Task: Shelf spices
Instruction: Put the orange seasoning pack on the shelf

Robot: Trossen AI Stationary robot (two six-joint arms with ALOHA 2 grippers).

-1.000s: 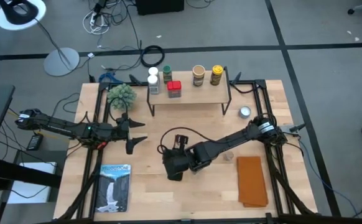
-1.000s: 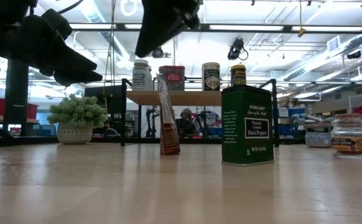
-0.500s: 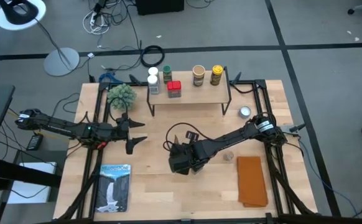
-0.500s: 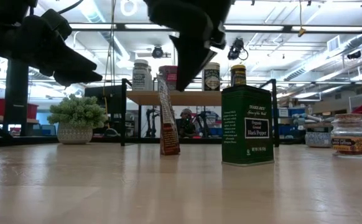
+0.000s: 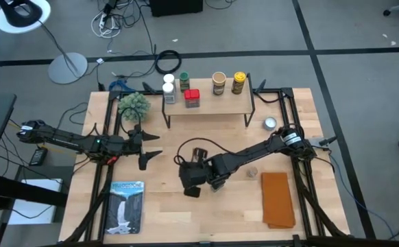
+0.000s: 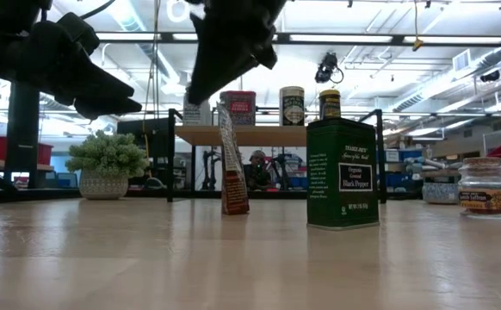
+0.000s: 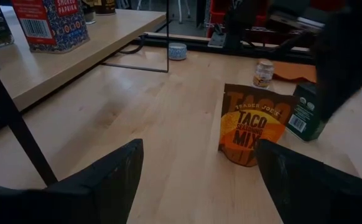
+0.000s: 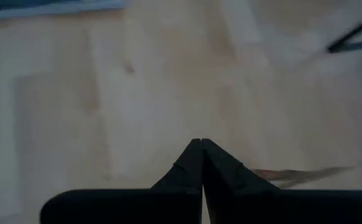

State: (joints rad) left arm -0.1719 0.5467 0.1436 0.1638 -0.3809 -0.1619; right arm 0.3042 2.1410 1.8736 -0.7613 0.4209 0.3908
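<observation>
My right gripper (image 5: 190, 184) hangs above mid-table, fingertips (image 8: 201, 149) pressed together, empty. Left gripper (image 5: 147, 146) waits spread wide near the plant (image 5: 134, 105). Light-wood table (image 6: 147, 258); workshop room behind. Taco packet (image 7: 254, 132) stands upright beside the pepper tin (image 6: 343, 174). Shelf (image 5: 210, 104) at far edge carries six spices.

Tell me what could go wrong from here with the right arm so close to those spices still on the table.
1. The right gripper, shut and empty, hangs above the table beside the taco seasoning packet and the black pepper tin. A careless swing might topple the thin upright packet.
2. The small glass jar stands apart near the right arm's base, so it could be clipped or overlooked.
3. The left gripper waits open, facing the packet; both arms reaching for it could collide.
</observation>
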